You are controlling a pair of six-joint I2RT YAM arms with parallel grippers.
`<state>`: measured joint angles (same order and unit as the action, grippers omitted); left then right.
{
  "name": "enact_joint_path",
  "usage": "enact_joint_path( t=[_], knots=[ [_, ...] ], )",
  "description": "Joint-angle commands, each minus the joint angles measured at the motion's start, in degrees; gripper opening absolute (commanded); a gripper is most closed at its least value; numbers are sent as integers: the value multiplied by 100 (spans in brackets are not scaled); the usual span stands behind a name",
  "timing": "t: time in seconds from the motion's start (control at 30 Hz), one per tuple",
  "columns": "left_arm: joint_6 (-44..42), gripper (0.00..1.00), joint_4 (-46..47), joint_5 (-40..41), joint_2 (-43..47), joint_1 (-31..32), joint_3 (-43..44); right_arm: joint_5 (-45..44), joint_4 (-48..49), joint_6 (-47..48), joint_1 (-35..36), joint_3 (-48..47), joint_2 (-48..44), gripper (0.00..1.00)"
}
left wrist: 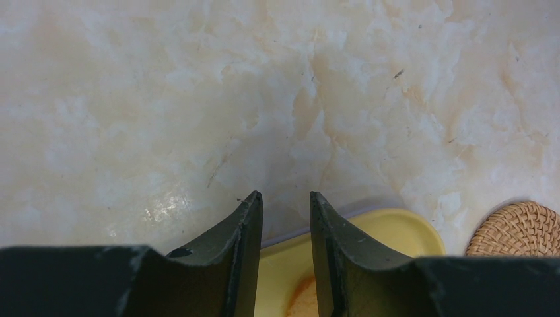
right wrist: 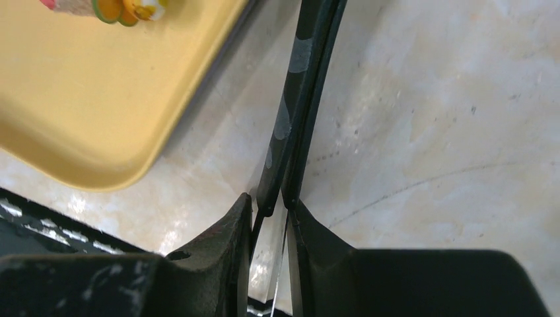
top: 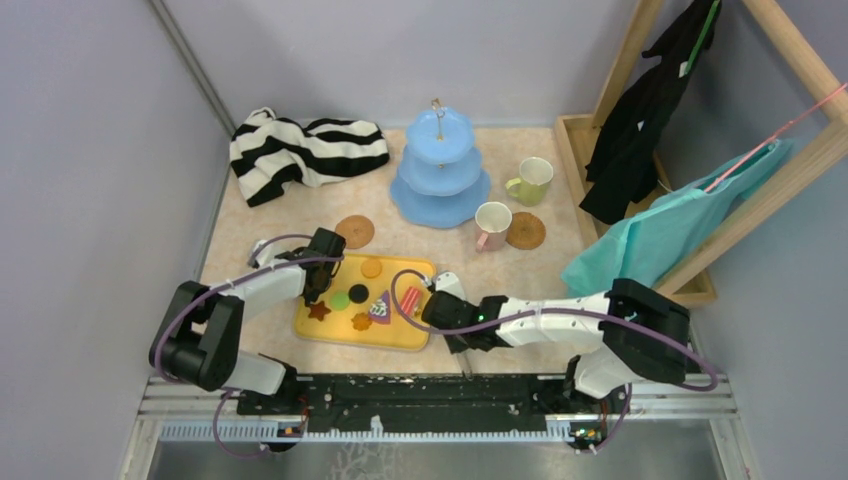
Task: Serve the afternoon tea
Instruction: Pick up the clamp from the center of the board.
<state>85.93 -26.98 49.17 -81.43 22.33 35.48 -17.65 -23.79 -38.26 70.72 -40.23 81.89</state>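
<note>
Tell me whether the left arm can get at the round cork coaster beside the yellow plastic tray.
Probably yes: the left gripper sits over the far corner of the yellow plastic tray, jaws empty, and the round cork coaster lies close by, nothing between.

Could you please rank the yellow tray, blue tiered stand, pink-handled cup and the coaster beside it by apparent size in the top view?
1. yellow tray
2. blue tiered stand, nearly as large
3. pink-handled cup and coaster: about alike, not ranked

Top view looks down from behind over the whole table [top: 232,243]; wrist views, close, face downward, sharing the tray [top: 398,340].
</note>
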Motion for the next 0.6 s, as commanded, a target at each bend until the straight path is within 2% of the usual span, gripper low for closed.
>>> enact_joint_path(
  t=[0.0,0.23,0.57],
  knots=[
    [243,39,-96,-260,-78,30,69,444,914,630,-317,-455,219,0],
    [438,39,-283,-206,75,35,50,722,996,1122,-705,-1022,691,0],
    [816,40,-703,-71,290,32,14,924,956,1611,-912,-1900,1592,0]
  ],
)
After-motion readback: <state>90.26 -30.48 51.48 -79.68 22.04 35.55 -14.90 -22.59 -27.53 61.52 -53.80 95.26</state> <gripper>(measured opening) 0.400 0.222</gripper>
